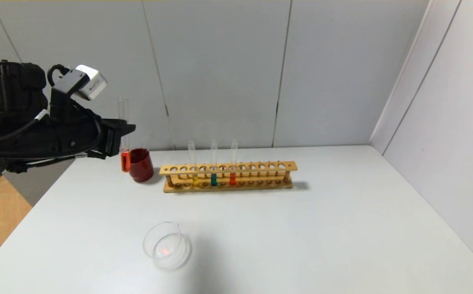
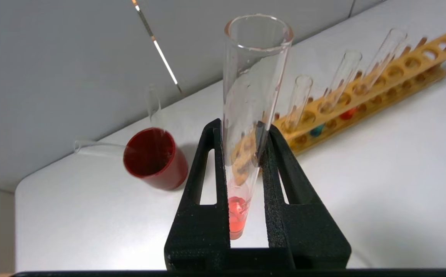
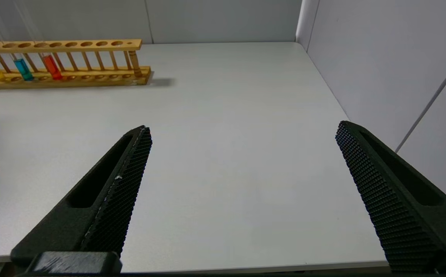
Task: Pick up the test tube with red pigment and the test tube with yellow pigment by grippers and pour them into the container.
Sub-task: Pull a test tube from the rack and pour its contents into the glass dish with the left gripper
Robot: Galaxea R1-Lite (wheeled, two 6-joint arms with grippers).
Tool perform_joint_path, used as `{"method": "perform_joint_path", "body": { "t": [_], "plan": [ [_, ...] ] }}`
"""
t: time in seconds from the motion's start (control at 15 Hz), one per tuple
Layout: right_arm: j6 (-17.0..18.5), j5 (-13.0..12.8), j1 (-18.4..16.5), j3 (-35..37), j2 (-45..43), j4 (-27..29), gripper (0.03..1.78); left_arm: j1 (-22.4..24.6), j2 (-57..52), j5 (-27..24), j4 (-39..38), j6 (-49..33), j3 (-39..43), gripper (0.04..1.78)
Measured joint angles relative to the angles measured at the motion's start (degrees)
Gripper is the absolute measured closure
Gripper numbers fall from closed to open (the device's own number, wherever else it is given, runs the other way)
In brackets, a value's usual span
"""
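My left gripper (image 1: 124, 130) is shut on a test tube with red pigment (image 1: 125, 157) and holds it upright above the table's far left, next to a dark red cup. In the left wrist view the jaws (image 2: 239, 129) clamp the tube (image 2: 246, 96) at mid-height, with orange-red liquid at its bottom. The test tube with yellow pigment (image 1: 194, 178) stands in the wooden rack (image 1: 260, 167). The container (image 1: 167, 245), a low clear beaker, sits at the front left with a faint orange-red trace inside. My right gripper (image 3: 243, 127) is open and empty over the table's near right.
The rack also holds a teal tube (image 1: 214, 179) and another red tube (image 1: 232, 178); all three also show in the right wrist view, the rack's red tube (image 3: 52, 66) nearest. The dark red cup (image 1: 141, 164) stands left of the rack with empty glass tubes in it. Walls close the back and right.
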Motion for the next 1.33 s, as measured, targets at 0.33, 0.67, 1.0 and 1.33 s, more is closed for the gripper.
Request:
{"method": "perform_joint_path", "body": {
  "t": [0.33, 0.67, 1.0, 1.33],
  "plan": [
    [0.0, 0.0, 0.0, 0.0, 0.0, 0.0, 0.06, 5.1, -1.7, -0.4, 5.7, 17.2, 1.9, 1.52],
    [0.0, 0.0, 0.0, 0.0, 0.0, 0.0, 0.06, 5.4, -4.0, -1.6, 8.9, 20.9, 2.4, 1.52],
    [0.0, 0.0, 0.0, 0.0, 0.0, 0.0, 0.06, 5.4, -10.0, -5.0, 16.0, 21.0, 3.1, 1.52],
    [0.0, 0.0, 0.0, 0.0, 0.0, 0.0, 0.06, 9.0, -11.5, -4.9, 16.9, 32.2, 3.7, 1.52]
  ]
}}
